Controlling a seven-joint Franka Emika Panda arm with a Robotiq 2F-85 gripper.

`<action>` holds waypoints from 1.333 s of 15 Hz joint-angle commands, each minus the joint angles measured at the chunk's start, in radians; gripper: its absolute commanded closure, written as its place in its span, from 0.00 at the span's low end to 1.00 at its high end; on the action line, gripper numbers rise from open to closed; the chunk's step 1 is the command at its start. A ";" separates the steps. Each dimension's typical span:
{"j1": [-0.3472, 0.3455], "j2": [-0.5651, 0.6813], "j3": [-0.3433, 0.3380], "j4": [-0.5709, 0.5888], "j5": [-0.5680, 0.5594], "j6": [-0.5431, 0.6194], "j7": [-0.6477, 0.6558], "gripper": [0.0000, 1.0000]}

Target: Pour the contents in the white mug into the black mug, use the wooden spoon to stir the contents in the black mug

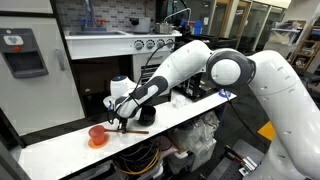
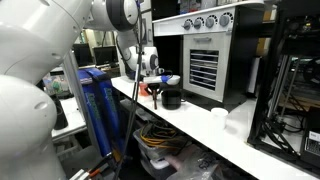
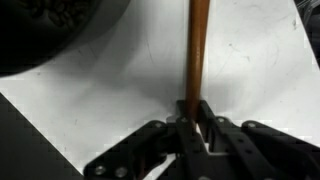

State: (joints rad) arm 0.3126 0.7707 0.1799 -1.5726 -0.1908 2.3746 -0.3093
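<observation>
Near the edge of the counter (image 3: 100,100), the tool (image 3: 196,112) clamps the wooden spoon (image 3: 198,50), black mug (image 3: 55,30) nearby.

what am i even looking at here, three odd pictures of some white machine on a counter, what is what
It is a white robot arm with a two-fingered gripper at its end. Two pictures come from cameras standing in the room, looking at the arm and the white counter from different spots. The third comes from a camera on the arm's wrist, looking past the gripper. On the counter are an orange-red cup, a black mug and a small white mug. In the wrist view the gripper is closed on the handle of the wooden spoon, with the black mug off to one side.
</observation>
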 commanded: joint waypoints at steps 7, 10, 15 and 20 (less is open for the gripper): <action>-0.016 -0.014 0.011 0.023 -0.010 -0.028 -0.014 0.96; -0.015 -0.036 0.005 0.028 -0.016 -0.025 -0.007 0.96; -0.028 -0.094 0.015 0.028 -0.006 -0.054 -0.027 0.96; -0.044 -0.162 0.029 0.032 0.001 -0.119 -0.088 0.96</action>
State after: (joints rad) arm 0.2986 0.6609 0.1834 -1.5292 -0.1907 2.3024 -0.3453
